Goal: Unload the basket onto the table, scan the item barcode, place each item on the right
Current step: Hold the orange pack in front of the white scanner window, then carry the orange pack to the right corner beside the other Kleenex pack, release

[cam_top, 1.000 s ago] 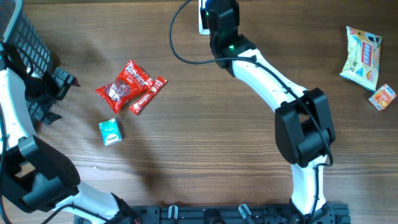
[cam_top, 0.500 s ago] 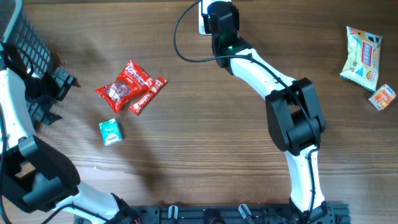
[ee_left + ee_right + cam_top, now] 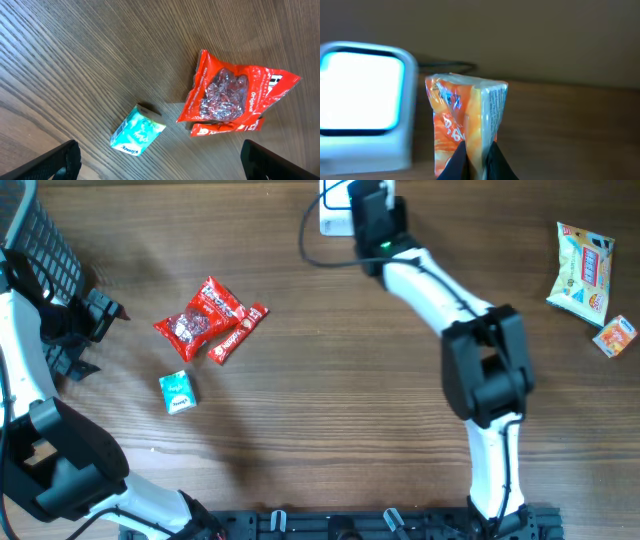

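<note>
The right arm point(image 3: 425, 280), well right of the red snack bag point(image 3: 198, 320), has white links and bulky black joint housings. A small green light point(image 3: 382, 248) glows on its black wrist, and a thin dark cable point(image 3: 447, 293) lies along the white link. Left of the bag, the left arm point(image 3: 22, 350) matches it — white shells, black joints, an angular black left gripper point(image 3: 93, 337).

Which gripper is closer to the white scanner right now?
Right. The right gripper is just beside the scanner; the left gripper is far away at the table's left side.

Wooden table point(image 3: 330, 410) carries red bag point(image 3: 198, 320), teal box point(image 3: 177, 392), seemingly a white scanner point(image 3: 332, 222).
</note>
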Tool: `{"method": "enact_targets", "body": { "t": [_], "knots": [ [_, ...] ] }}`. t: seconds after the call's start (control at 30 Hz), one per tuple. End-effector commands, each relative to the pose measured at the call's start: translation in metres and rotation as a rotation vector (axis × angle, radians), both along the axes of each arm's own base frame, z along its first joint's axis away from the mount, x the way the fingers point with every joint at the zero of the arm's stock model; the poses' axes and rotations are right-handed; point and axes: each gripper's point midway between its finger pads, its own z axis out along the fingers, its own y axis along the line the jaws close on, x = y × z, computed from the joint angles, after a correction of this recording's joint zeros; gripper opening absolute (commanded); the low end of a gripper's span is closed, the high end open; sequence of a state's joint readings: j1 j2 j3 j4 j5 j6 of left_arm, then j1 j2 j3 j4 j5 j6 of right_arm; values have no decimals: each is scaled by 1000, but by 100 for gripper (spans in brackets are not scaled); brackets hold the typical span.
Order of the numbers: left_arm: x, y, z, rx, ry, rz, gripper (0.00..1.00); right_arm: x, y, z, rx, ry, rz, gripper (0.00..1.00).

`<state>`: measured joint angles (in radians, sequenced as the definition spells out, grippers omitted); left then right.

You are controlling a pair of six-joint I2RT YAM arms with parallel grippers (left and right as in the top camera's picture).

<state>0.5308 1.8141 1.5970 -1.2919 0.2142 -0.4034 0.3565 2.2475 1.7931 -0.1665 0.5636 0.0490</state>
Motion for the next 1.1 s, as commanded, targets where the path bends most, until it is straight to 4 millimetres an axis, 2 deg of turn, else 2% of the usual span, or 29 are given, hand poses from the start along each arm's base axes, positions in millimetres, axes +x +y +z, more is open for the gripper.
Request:
{"method": "enact_targets", "body": {
  "t": [0.0,0.03,0.1,0.2,0.33,0.4,0.5,0.63,0.93,1.07],
  "knots": [
    [-2,7,2,3,1,41,100,-1,-82,107,84,-156,-145,4],
    [-2,7,2,3,1,41,100,-7,-104,116,79,-151,-179,4],
    [-2,7,2,3,1,41,100,-18,-133,123,68,-124,-225,4],
    [-2,7,2,4,0,41,100,-35,-171,115,41,-42,-287,4],
    [-1,7,3,6,-3,40,100,-63,-217,86,95,72,-433,5],
    [-1,7,3,6,-3,40,100,-83,-245,68,177,131,-539,4],
    [-1,7,3,6,-3,40,100,-105,-270,49,286,200,-616,4],
    [-1,7,3,6,-3,40,100,-147,-326,26,424,272,-794,4],
    [-2,7,2,5,-2,40,100,-220,-402,-25,603,316,-1061,4],
    [-2,7,2,6,-2,40,100,-238,-423,-36,635,301,-1112,4]
  ]
}}
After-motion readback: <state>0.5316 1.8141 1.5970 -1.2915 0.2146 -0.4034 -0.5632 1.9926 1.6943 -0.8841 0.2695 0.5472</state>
